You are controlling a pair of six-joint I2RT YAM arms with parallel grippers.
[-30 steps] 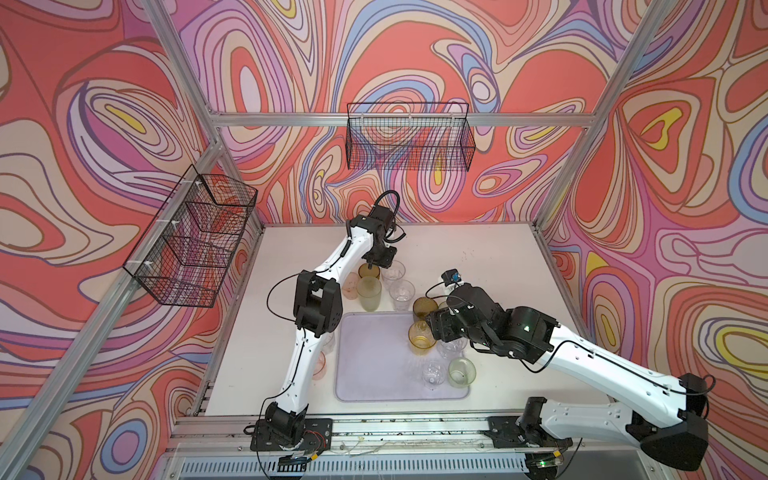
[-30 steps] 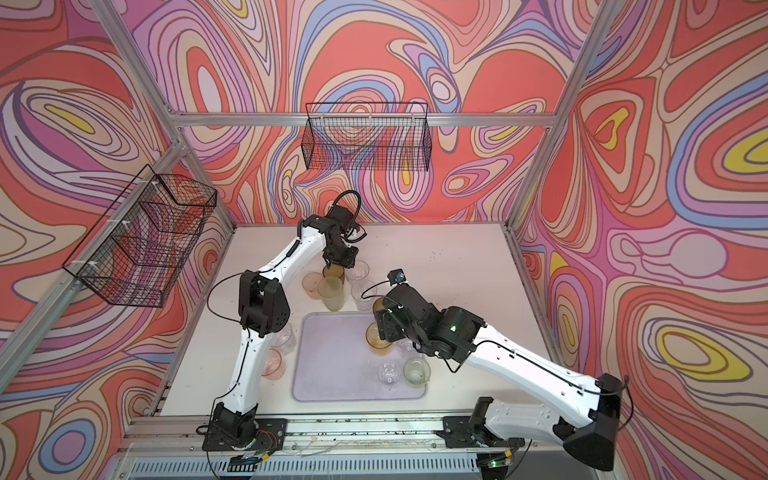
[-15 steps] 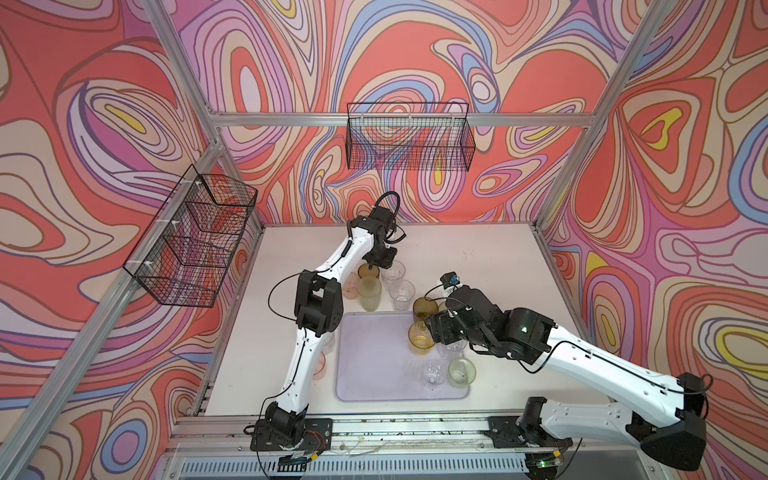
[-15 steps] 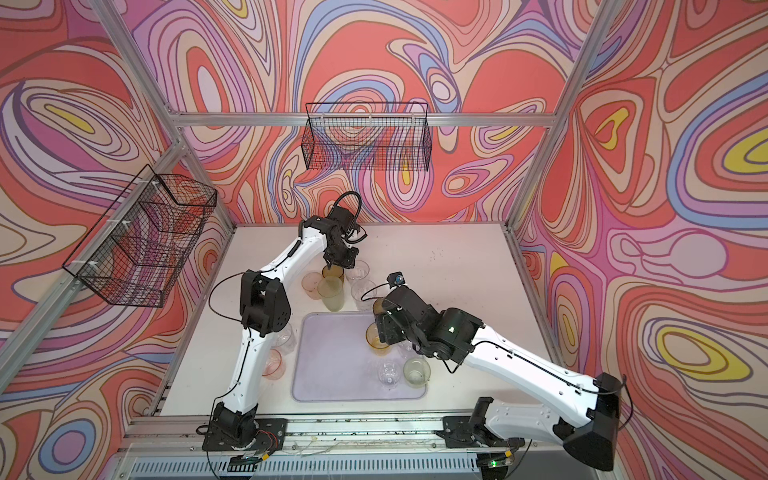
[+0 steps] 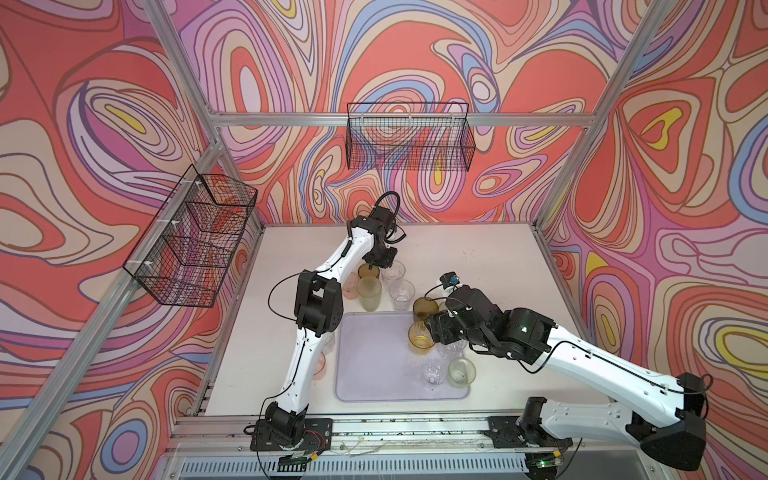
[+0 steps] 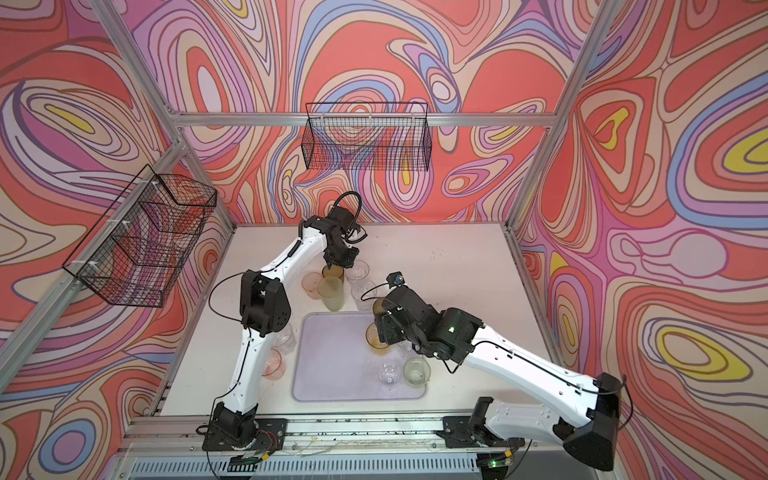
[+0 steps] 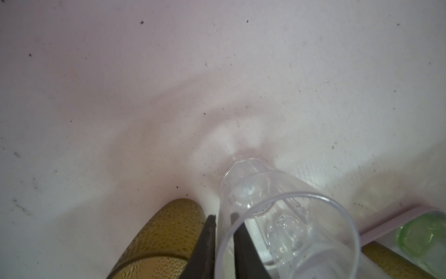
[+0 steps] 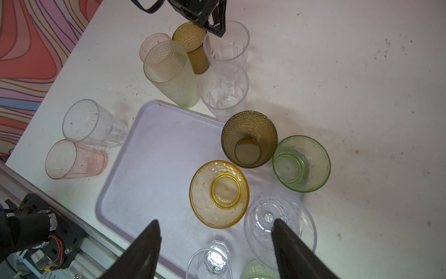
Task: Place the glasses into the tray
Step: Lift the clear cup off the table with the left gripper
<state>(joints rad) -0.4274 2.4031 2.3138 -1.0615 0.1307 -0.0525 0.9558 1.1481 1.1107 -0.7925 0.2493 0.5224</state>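
White worktop (image 5: 478, 266), swirl-pattern walls (image 5: 415, 62). Lilac tray (image 5: 374, 357) near front edge holds amber-yellow tumbler (image 8: 219, 194), pale green tumbler (image 5: 461, 372) and small clear ones (image 5: 433, 374) along its right side; more tumblers (image 8: 169, 72) stand off it behind and left. Behind tray, left end effector (image 7: 222, 215) straddles rim of tall clear tumbler (image 7: 287, 232), fingers (image 7: 202, 246) nearly together, pinch unclear. Above tray, right end effector (image 8: 215, 220) spread wide, empty.
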